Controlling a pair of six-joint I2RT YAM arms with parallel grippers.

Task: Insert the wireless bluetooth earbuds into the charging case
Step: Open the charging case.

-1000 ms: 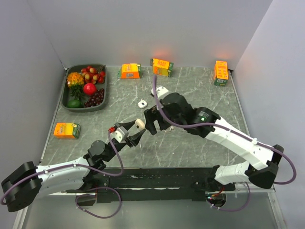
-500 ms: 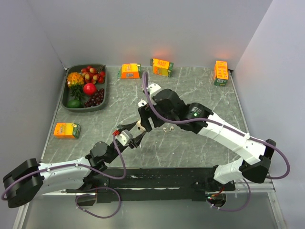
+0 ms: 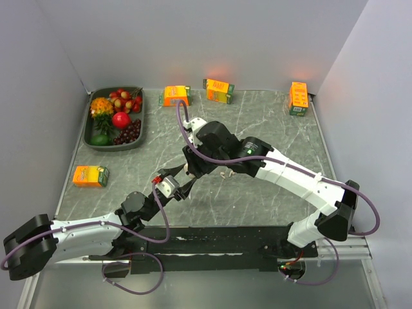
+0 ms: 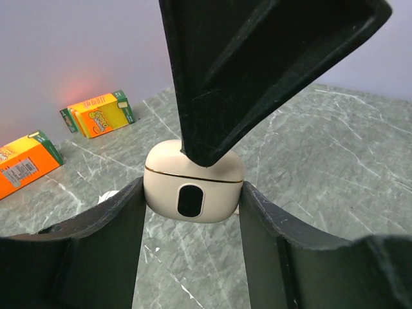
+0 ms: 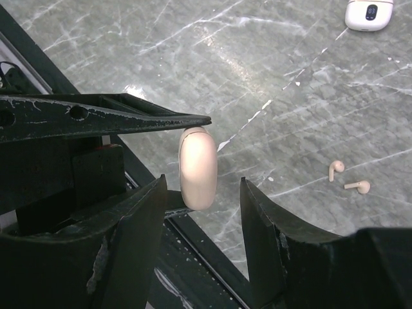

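My left gripper is shut on the beige charging case, lid closed, and holds it above the table. It also shows in the top view. My right gripper is open, with one jaw on each side of the case and a gap both ways. In the top view the right gripper sits right over the case. Two tiny white stemmed earbuds lie loose on the table, seen in the top view just right of the grippers.
A second white case lies farther back on the table. Orange cartons stand around the edges. A fruit tray is at the back left. The black base rail runs along the near edge.
My right arm has swung left and come down until its open jaws straddle the case. My left gripper has kept hold of the case and barely moved.
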